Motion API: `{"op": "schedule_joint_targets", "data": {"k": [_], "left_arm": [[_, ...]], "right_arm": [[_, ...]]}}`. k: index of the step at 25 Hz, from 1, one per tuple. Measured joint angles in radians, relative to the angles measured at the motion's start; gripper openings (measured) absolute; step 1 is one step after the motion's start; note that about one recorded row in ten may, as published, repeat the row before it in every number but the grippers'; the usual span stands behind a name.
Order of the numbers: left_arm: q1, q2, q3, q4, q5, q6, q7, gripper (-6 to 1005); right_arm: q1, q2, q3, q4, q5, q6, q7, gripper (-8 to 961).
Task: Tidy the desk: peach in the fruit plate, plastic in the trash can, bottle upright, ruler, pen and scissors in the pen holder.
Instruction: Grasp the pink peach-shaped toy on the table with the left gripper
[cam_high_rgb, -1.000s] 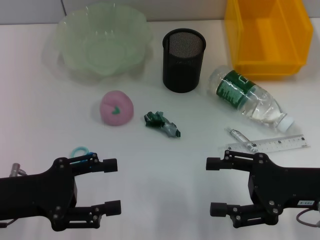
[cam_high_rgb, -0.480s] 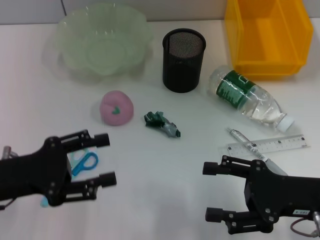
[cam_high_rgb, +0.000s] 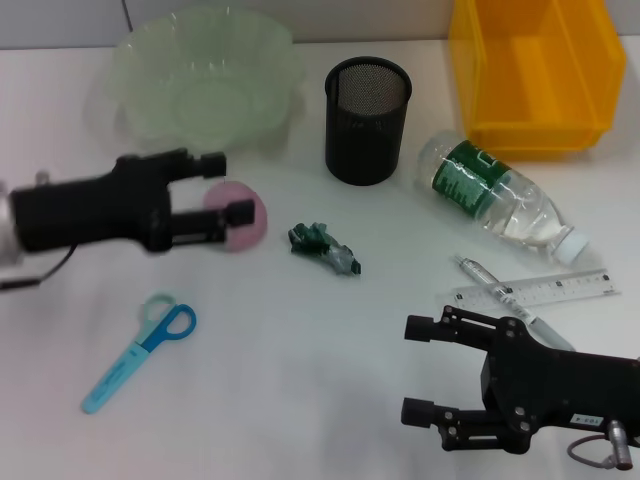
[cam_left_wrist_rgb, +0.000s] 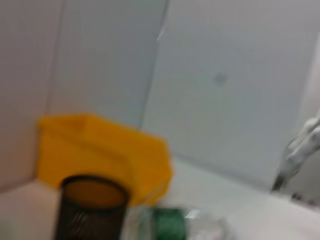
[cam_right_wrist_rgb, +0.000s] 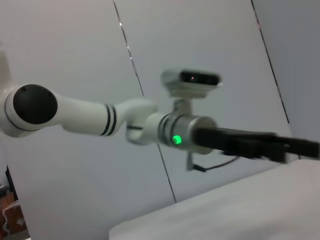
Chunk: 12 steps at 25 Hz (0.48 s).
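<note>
The pink peach (cam_high_rgb: 244, 237) lies in front of the pale green fruit plate (cam_high_rgb: 200, 100). My left gripper (cam_high_rgb: 232, 187) is open at the peach, one finger across it and one beyond it; contact is unclear. Green crumpled plastic (cam_high_rgb: 325, 247) lies mid-table. The bottle (cam_high_rgb: 495, 195) lies on its side beside the black mesh pen holder (cam_high_rgb: 368, 120). The yellow trash can (cam_high_rgb: 530, 70) is at the back right. The ruler (cam_high_rgb: 535, 290) and pen (cam_high_rgb: 488, 281) lie just beyond my open, empty right gripper (cam_high_rgb: 412, 370). Blue scissors (cam_high_rgb: 140, 352) lie front left.
The left wrist view shows the trash can (cam_left_wrist_rgb: 100, 150), the pen holder (cam_left_wrist_rgb: 92, 207) and the bottle (cam_left_wrist_rgb: 175, 222) against a grey wall. In the right wrist view the left arm (cam_right_wrist_rgb: 190, 135) reaches across above the white table.
My left gripper has swung from the front left edge away to the peach, uncovering the scissors. My right gripper has barely moved.
</note>
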Motion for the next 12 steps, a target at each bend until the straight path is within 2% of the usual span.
{"op": "schedule_joint_targets", "data": {"k": [3, 6, 8, 12], "left_arm": [[-0.096, -0.001, 0.023, 0.055, 0.155, -0.163, -0.184, 735], [-0.123, -0.001, 0.026, 0.055, 0.206, -0.205, -0.219, 729], [-0.189, -0.004, 0.031, 0.036, 0.356, -0.303, -0.294, 726], [-0.209, -0.006, 0.048, 0.006, 0.417, -0.353, -0.305, 719]], "right_arm": [[0.011, 0.0, 0.0, 0.009, 0.018, 0.0, -0.001, 835], [0.014, 0.001, 0.0, 0.012, 0.025, 0.001, -0.001, 835], [0.017, 0.002, 0.0, 0.019, 0.032, 0.0, -0.001, 835], [0.02, 0.002, 0.0, 0.033, 0.045, 0.001, -0.004, 835]]}}
